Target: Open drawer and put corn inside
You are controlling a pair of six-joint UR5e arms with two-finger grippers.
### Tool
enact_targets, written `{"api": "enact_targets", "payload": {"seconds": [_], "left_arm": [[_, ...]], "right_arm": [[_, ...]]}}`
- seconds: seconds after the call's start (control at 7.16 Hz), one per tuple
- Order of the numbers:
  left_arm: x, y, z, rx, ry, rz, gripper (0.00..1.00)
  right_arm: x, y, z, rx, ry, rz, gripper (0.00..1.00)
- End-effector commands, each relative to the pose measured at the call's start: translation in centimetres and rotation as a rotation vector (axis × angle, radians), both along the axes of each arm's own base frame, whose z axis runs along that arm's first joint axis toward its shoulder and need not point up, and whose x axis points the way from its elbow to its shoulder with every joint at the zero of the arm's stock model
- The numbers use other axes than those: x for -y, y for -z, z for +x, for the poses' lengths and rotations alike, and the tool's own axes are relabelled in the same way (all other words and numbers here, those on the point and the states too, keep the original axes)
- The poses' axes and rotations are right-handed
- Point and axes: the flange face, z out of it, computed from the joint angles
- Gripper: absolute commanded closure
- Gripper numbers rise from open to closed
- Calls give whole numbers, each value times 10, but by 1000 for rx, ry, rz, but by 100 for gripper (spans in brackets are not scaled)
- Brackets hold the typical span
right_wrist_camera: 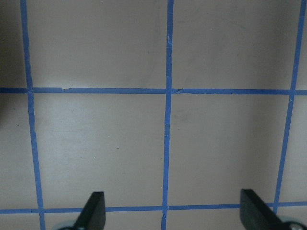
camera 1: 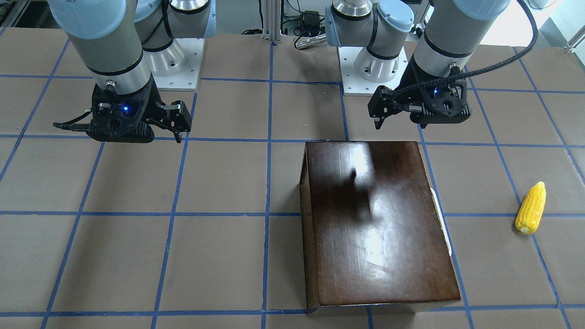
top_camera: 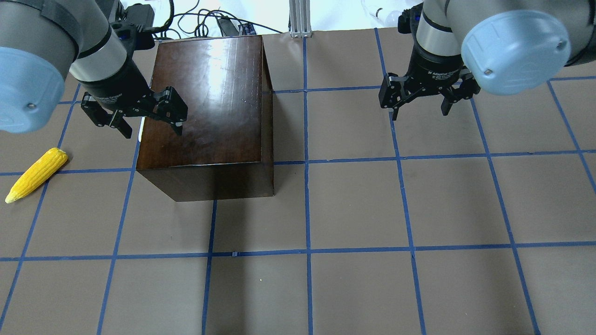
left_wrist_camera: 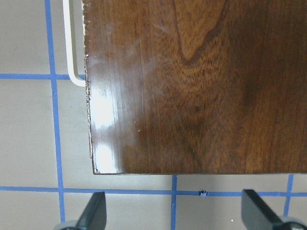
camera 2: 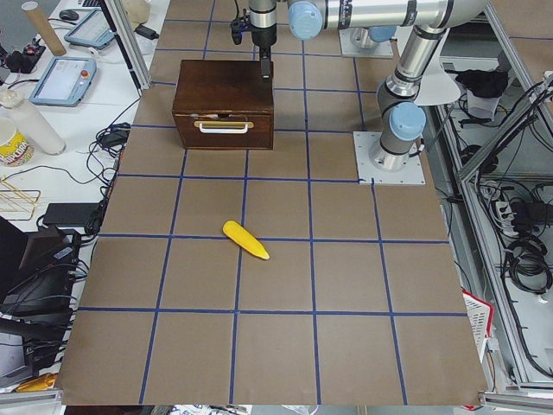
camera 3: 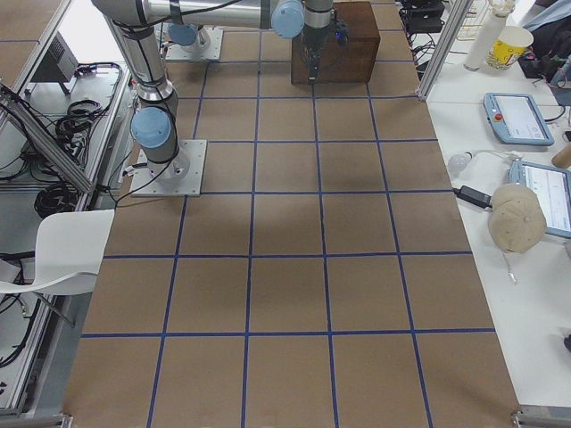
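The dark brown box (top_camera: 209,102) stands on the table's left half, its glossy top (camera 1: 379,224) facing up. Its drawer (camera 2: 225,137) is shut, with a pale handle (camera 2: 225,126) on the front that faces the table's left end; the handle also shows in the left wrist view (left_wrist_camera: 69,48). The yellow corn (top_camera: 36,175) lies on the table left of the box, apart from it (camera 1: 531,208). My left gripper (top_camera: 135,116) hovers open by the box's top edge on my side. My right gripper (top_camera: 419,111) hangs open over bare table (right_wrist_camera: 170,211), holding nothing.
The table is brown with a blue tape grid. The arms' base plates (camera 1: 176,64) sit at the robot's edge. Past the far edge lie cables (top_camera: 205,23); a side bench holds tablets (camera 3: 517,116) and a cup (camera 3: 504,45).
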Motion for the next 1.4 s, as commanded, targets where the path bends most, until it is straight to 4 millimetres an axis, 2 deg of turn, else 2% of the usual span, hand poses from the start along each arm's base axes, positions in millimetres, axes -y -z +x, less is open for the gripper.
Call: {"api": "enact_targets", "payload": {"seconds": [0.0,0.28,1.26], "left_arm": [[1,1,-1,1,1,2,0],[14,7,3,4,1,-27,0],[13,7,3,7,1,-40,0]], "right_arm": [[0,-1,0,0,0,-1,0],[0,0,0,0,0,-1,0],[0,0,0,0,0,-1,0]]}}
